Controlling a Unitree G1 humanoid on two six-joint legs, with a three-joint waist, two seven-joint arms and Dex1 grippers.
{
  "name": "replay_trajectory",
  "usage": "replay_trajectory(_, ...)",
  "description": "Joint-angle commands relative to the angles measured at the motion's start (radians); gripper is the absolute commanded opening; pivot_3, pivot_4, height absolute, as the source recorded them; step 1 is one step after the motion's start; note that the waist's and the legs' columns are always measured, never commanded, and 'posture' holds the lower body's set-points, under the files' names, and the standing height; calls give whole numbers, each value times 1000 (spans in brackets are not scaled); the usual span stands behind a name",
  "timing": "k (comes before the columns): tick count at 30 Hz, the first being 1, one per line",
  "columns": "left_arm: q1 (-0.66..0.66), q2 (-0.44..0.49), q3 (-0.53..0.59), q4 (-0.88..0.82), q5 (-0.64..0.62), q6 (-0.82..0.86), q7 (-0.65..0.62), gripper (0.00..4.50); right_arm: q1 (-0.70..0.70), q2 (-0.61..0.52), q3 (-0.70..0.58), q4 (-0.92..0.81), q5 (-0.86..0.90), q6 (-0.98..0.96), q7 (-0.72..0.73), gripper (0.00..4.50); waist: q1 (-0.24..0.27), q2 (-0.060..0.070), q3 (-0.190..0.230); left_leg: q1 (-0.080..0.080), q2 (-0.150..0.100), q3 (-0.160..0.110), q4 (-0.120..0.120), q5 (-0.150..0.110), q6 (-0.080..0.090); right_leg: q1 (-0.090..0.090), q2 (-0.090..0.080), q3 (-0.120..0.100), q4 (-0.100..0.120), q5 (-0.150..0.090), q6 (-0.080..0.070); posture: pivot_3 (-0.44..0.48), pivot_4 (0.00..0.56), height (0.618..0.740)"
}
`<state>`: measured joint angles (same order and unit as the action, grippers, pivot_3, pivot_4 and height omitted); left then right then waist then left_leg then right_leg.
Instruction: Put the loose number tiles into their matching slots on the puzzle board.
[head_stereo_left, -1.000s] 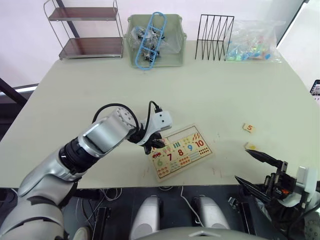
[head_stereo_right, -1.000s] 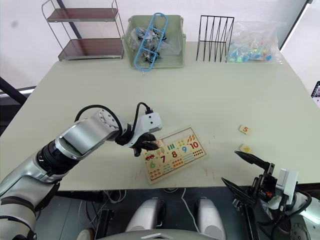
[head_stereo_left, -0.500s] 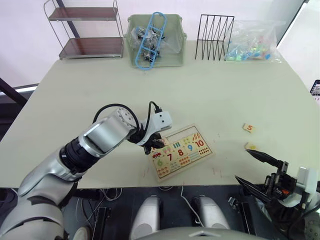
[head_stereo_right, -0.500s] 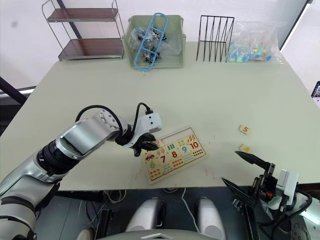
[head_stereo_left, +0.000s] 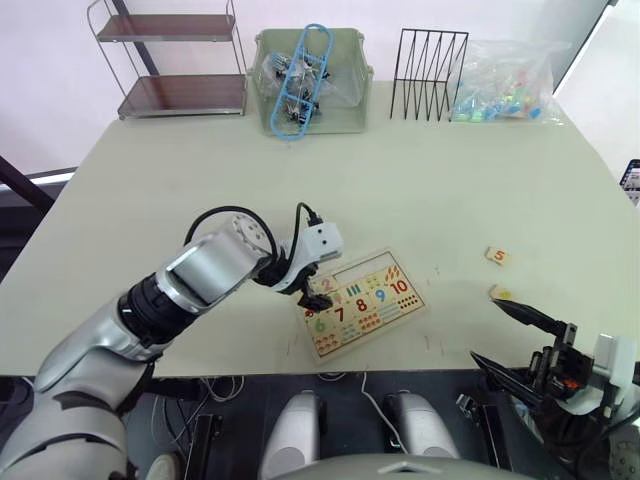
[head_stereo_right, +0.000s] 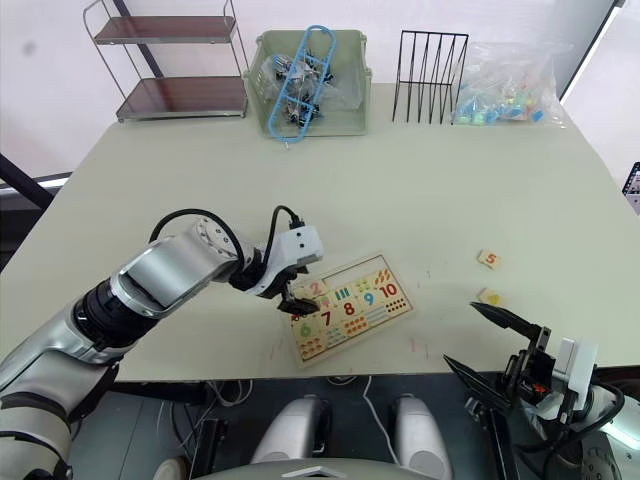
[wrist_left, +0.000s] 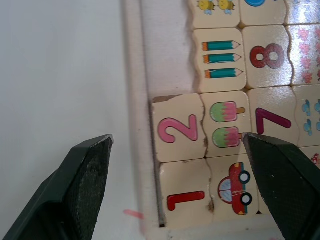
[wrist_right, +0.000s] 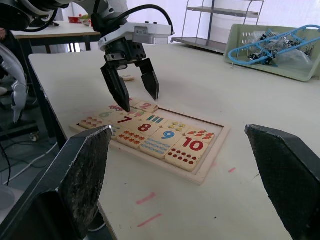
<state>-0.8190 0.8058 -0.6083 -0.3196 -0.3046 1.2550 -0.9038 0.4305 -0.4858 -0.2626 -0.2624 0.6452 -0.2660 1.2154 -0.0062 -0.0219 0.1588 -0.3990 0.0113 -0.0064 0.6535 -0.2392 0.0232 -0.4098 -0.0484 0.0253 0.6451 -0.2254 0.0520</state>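
The puzzle board (head_stereo_left: 362, 304) lies near the front edge of the table (head_stereo_left: 420, 180), rotated so that its top row faces roughly 11 o'clock. Two of the loose number tiles are in place: the "1" tile (wrist_left: 186, 199) sits in the corner slot and the "2" tile (wrist_left: 179, 128) sits beside it, slightly askew with one corner raised at the rim. The next slots in that row (wrist_left: 167, 55) are bare wood. Still outside the board, the "5" tile (head_stereo_left: 497, 256) lies well apart at about 3 o'clock from the board, and a second loose tile (head_stereo_left: 500, 293) with a yellow mark lies just nearer the front; its numeral is too small to read. By this count, two tiles are done and three remain. The left gripper (head_stereo_left: 316, 294) hovers directly above the "2" tile, arm bent across the table, fingers spread and holding nothing. The right gripper (head_stereo_left: 520, 340) hovers above the table at the front right corner, fingers spread, empty.
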Motion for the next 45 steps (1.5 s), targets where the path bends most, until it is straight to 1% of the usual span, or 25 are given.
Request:
replay_trajectory(1, -18, 3, 80, 6, -7, -69, -16, 4368, 1, -3, -17, -28, 12, -19, 0, 4500, 0, 0, 0, 0, 0, 0, 0, 0, 0, 0, 0, 0, 0, 0, 0, 0, 150, 740)
replay_trajectory(5, 10, 18, 130, 10, -10, -151, -39, 4368, 3, 0, -17, -28, 11, -20, -2, 4500, 0, 0, 0, 0, 0, 0, 0, 0, 0, 0, 0, 0, 0, 0, 0, 0, 150, 740)
replay_trajectory(8, 65, -10, 206, 22, -17, -230, -16, 4368, 4, 0, -17, -27, 12, -21, -2, 4500, 0, 0, 0, 0, 0, 0, 0, 0, 0, 0, 0, 0, 0, 0, -1, 0, 150, 740)
replay_trajectory(9, 84, -25, 231, 29, -15, -258, 0, 4148, 4, 0, -17, -26, 11, -22, -1, 4500, 0, 0, 0, 0, 0, 0, 0, 0, 0, 0, 0, 0, 0, 0, -1, 0, 150, 740)
replay_trajectory(10, 98, -35, 248, 35, -10, -284, 9, 3871, 3, -1, -18, -25, 11, -22, -1, 4500, 0, 0, 0, 0, 0, 0, 0, 0, 0, 0, 0, 0, 0, 0, -1, 0, 150, 740)
replay_trajectory(12, 145, -52, 284, 56, -18, -364, -6, 3099, 2, -1, -18, -24, 12, -23, -1, 4500, 1, 0, 0, 0, 0, 0, 0, 0, 0, 0, 0, 0, 0, 1, -2, 0, 150, 740)
replay_trajectory(13, 169, -55, 295, 63, -18, -398, -15, 2557, 1, -1, -18, -23, 11, -23, -1, 4500, 1, 0, 0, 0, 0, 0, 0, 0, 0, 0, 0, 0, 0, 1, -2, 0, 150, 740)
replay_trajectory(14, 190, -57, 302, 70, -15, -426, -20, 2110, 1, -1, -17, -23, 11, -23, -1, 4500, 1, 0, 0, 0, 0, 0, 0, 0, 0, 0, 0, 0, 0, 1, -3, 0, 150, 740)
replay_trajectory(15, 206, -56, 304, 76, -6, -450, -21, 1435, 0, -1, -16, -22, 11, -23, -1, 4500, 1, 0, 0, 0, 0, 0, 0, 0, 0, 0, 0, 0, 0, 1, -2, 0, 150, 740)
replay_trajectory(17, 240, -56, 309, 85, 2, -504, -29, 685, 0, -2, -16, -20, 10, -25, 0, 4500, 1, 0, 0, 0, 0, 0, 0, 0, 0, 0, 0, 0, 0, 1, -2, 0, 150, 740)
replay_trajectory(18, 254, -57, 314, 87, 0, -519, -34, 176, 1, -2, -18, -20, 11, -25, 1, 4500, 1, 0, 0, 0, 0, 0, 0, 0, 0, 0, 0, 0, 0, 1, -2, 0, 150, 740)
replay_trajectory(19, 270, -57, 319, 88, -4, -539, -43, 56, 2, -2, -18, -20, 11, -26, 2, 4500, 1, 0, 0, 0, 0, 0, 0, 0, 0, 0, 0, 0, 0, 1, -3, 0, 150, 740)
replay_trajectory(25, 364, -56, 326, 110, 8, -680, -93, 56, 9, -5, -23, -20, 12, -29, 5, 4500, 4, 0, 0, 0, 0, 0, 0, 0, 0, 0, 0, 0, 0, 1, -3, 0, 150, 740)
replay_trajectory(27, 382, -59, 326, 115, 8, -689, -101, 56, 13, -5, -25, -20, 13, -30, 5, 4500, 4, 0, 0, 0, 0, 0, 0, 0, 0, 0, -1, 0, 0, 1, -3, 0, 150, 740)
replay_trajectory(31, 415, -59, 298, 156, 52, -735, -107, 56, 25, -7, -31, -22, 14, -36, 3, 4500, 5, 0, 0, 0, 0, 1, 0, 0, 0, 0, -1, 0, 0, 1, -3, 0, 150, 740)
replay_trajectory(37, 433, -74, 296, 175, 72, -755, -113, 56, 48, -8, -39, -35, 17, -38, -4, 4500, 8, 0, 0, 1, 0, 1, 0, 0, 0, 0, -1, 0, 0, 1, -3, 0, 150, 740)
replay_trajectory(41, 449, -91, 337, 142, 28, -738, -109, 56, 63, -11, -53, -34, 24, -41, 3, 4500, 13, 1, -1, 1, 0, 1, 0, 0, 0, 0, -1, 1, 0, 1, -3, 0, 150, 740)
replay_trajectory(45, 460, -98, 406, 116, -23, -704, -98, 56, 68, -10, -66, -35, 27, -36, -7, 4500, 13, 1, -1, 1, 0, 1, 0, 0, 0, 0, -1, 0, 0, 1, -3, 0, 150, 740)
